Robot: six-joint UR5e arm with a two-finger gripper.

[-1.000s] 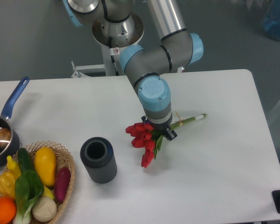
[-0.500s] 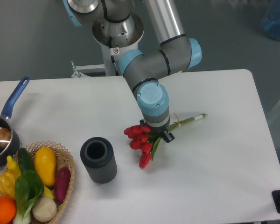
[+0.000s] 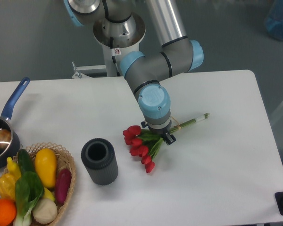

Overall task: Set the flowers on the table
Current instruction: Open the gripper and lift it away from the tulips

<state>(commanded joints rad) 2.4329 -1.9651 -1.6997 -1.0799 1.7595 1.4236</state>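
Fingers (image 3: pixel 160 136) mostly hidden under the blue wrist cap; only dark fingertips show at the left and lower right, beside the leaves. Whether they are clamped on the bunch or parted cannot be told from this angle.

Fixed camera, the only view. Flowers (image 3: pixel 140 146): red tulip buds fan out to the lower left of the wrist, green leaves just under it, pale stems (image 3: pixel 194 120) running up and to the right past the tool. Buds appear to lie on or just above the desk (image 3: pixel 226 169); contact under the tool is not visible. Stem ends look close to the white surface as well.

Handling, as a judgement: the bunch is light and soft. Buds would bruise or crush if pinched, and single stems are thin and would bend or slip. Best hold is across the gathered stems near the tie, just behind the leaves, where the bundle is thickest and stiffest. That is about where the tool sits. A gentle squeeze should do; a long overhang on either side will droop.

Elsewhere on the desk: dark grey cylinder vase (image 3: pixel 99 161) standing to the left of the buds, apart from them; wicker basket (image 3: pixel 68 165) of produce at the lower left corner; blue-handled pan (image 3: pixel 4 134) at the left edge.
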